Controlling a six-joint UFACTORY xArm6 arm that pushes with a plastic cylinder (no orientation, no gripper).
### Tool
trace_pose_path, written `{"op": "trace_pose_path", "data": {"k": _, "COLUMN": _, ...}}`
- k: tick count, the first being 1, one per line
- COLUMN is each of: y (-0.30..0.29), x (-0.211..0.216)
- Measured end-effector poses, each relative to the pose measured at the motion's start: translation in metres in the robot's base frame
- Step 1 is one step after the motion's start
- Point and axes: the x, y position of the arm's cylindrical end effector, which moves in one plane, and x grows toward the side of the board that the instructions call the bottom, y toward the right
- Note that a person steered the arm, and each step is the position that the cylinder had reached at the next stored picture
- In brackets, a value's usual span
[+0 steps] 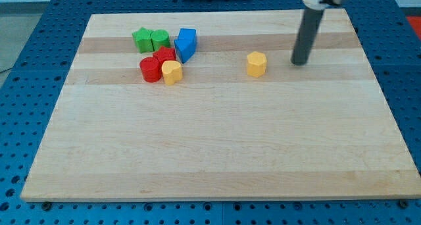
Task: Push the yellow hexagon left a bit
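Note:
The yellow hexagon (256,64) stands alone on the wooden board (217,139), right of centre near the view's top. My tip (300,62) rests on the board to the hexagon's right, a small gap apart from it, at about the same height in the view. The dark rod rises from it toward the view's top.
A cluster sits at the upper left: a green star-like block (141,39), a green block (159,39), a blue block (186,44), a red block (164,56), a red cylinder (150,70) and a yellow heart-like block (172,72). Blue perforated table surrounds the board.

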Motion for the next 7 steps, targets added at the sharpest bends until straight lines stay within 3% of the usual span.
{"op": "trace_pose_path", "data": {"k": 2, "y": -0.098, "x": 0.014}}
{"op": "trace_pose_path", "data": {"k": 4, "y": -0.014, "x": 0.014}}
{"op": "trace_pose_path", "data": {"k": 5, "y": -0.009, "x": 0.042}}
{"op": "trace_pose_path", "data": {"k": 7, "y": -0.127, "x": 0.053}}
